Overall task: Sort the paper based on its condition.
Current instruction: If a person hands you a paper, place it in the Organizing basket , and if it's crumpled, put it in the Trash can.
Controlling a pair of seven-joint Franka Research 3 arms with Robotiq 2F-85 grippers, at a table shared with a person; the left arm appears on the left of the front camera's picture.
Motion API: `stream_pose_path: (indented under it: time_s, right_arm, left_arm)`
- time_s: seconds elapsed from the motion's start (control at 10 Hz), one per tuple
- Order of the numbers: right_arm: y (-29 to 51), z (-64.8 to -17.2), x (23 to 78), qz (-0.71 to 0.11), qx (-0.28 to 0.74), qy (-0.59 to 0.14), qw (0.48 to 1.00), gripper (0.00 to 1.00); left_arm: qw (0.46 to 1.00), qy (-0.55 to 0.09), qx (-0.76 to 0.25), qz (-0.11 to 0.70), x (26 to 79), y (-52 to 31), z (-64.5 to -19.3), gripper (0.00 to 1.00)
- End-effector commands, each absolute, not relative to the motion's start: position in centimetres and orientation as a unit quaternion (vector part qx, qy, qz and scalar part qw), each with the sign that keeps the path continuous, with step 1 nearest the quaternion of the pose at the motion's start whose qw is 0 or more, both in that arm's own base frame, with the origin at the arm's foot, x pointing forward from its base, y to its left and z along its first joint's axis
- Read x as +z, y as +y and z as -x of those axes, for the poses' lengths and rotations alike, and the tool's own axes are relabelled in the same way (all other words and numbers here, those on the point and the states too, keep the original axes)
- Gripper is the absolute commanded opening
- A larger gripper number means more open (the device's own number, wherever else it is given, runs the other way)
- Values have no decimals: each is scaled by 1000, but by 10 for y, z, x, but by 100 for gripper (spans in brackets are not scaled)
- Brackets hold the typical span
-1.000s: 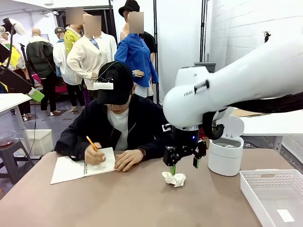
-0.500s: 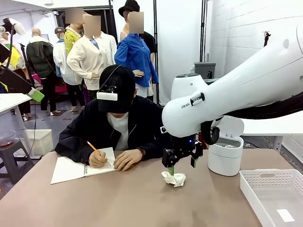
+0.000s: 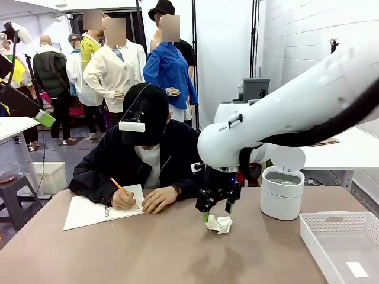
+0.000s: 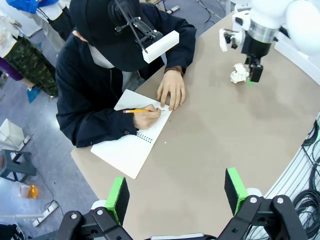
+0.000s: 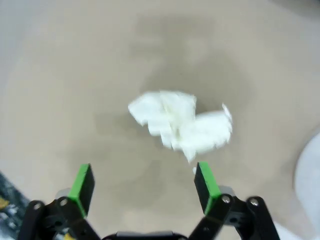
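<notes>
Just one paper [image 3: 219,223] — right claw [image 3: 217,213] (jaws apart) over it.

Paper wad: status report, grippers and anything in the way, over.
Right gripper open over paper wad, no grip yet. Left gripper open, high, empty. Person's hands on notebook, apart from the wad.

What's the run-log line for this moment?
phase: pre-grasp | right tool: open, just above paper on table | left tool: open, raised | person: writing in notebook
</notes>
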State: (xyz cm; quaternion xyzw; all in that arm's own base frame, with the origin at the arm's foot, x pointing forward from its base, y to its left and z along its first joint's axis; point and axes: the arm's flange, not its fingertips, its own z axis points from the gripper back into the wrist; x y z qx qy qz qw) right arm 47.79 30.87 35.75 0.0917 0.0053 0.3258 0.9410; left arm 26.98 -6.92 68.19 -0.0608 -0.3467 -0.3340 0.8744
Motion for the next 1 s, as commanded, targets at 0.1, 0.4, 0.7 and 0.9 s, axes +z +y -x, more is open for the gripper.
stream_pose_path:
  time_s: [0.1,0.4,0.7,0.9]
  right_arm:
    - [313,-511,334,-95,381,29,919,100]
    - [318,-516,325,-53,409,6,911,100]
    - [320,-509,317,-42,437,25,898,100]
    - [318,-508,309,-41,436,42,898,100]
  left_arm:
    - [875,-346,-333,59,682,-69,-270,100]
    - [875,-346,-333,59,682,-69,-270,100]
    - [875,-346,-333,59,682,-69,-270,100]
    - [875,-346,-333,59,682,-69,-270,100]
